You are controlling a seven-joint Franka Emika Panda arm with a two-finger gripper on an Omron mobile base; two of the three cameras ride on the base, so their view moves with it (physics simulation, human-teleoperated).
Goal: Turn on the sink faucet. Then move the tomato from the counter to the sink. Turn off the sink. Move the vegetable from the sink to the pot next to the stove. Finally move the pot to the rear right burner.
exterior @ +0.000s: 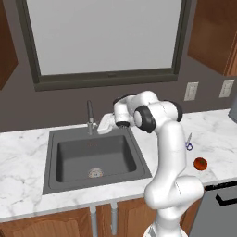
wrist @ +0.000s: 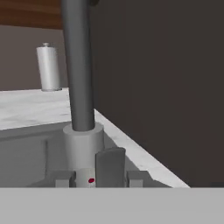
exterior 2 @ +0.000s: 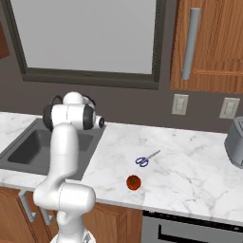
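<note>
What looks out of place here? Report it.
Blue-handled scissors lie loose on the marble counter just behind the tomato, an odd thing beside food. Otherwise nothing looks spilled, tipped or damaged; the sink looks dry.

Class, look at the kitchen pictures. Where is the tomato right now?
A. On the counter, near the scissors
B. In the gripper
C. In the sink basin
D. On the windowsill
A: the tomato lies on the marble counter just in front of the blue-handled scissors, right of the sink.

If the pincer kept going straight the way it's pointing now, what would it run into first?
Most likely the faucet: in the hand view its grey base and handle stand right ahead of the pincer, with the spout rising just beyond. Depth is hard to judge, and they may already touch.
</note>
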